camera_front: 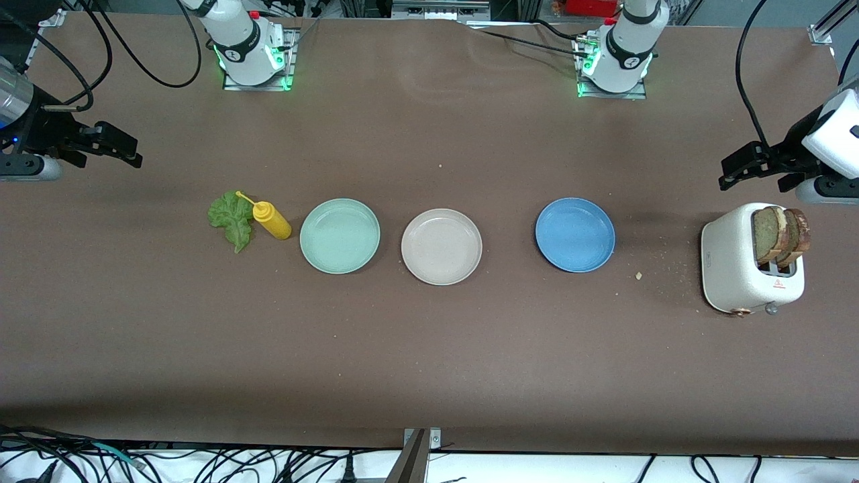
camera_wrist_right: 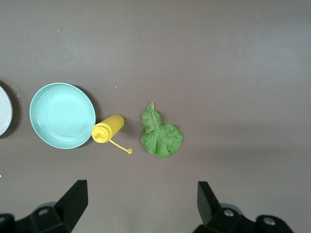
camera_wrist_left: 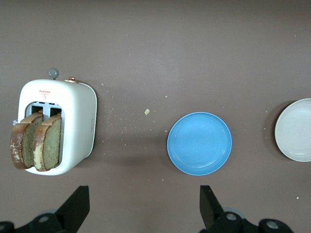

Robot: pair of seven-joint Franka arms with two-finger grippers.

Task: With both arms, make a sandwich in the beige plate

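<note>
Three plates sit in a row across the middle of the front view: the beige plate (camera_front: 441,246) at the centre of the frame and bare, a mint-green plate (camera_front: 339,235) just beside it toward the right arm's end of the table, and a blue plate (camera_front: 575,234) a little apart toward the left arm's end. None of the sandwich is put together yet. Its two bread slices (camera_front: 780,235) stand upright in the slots of a white toaster (camera_front: 745,268) at the right edge of the frame, and its lettuce leaf (camera_front: 231,217) lies flat on the table at the centre-left of the frame, close beside a yellow squeeze bottle (camera_front: 271,219) that lies on its side between leaf and mint-green plate. A few crumbs (camera_front: 639,275) dot the brown table (camera_front: 429,362) between the blue plate and the toaster. The left gripper (camera_front: 746,164) hangs at the right edge of the front view, over the table just above the toaster in frame — its jaws spread wide and holding nothing, its fingertips (camera_wrist_left: 77,204) showing black at the bottom of the left wrist view. The right gripper (camera_front: 115,144) hangs at the upper left of the frame over bare table, likewise spread wide and empty — both arms wait
</note>
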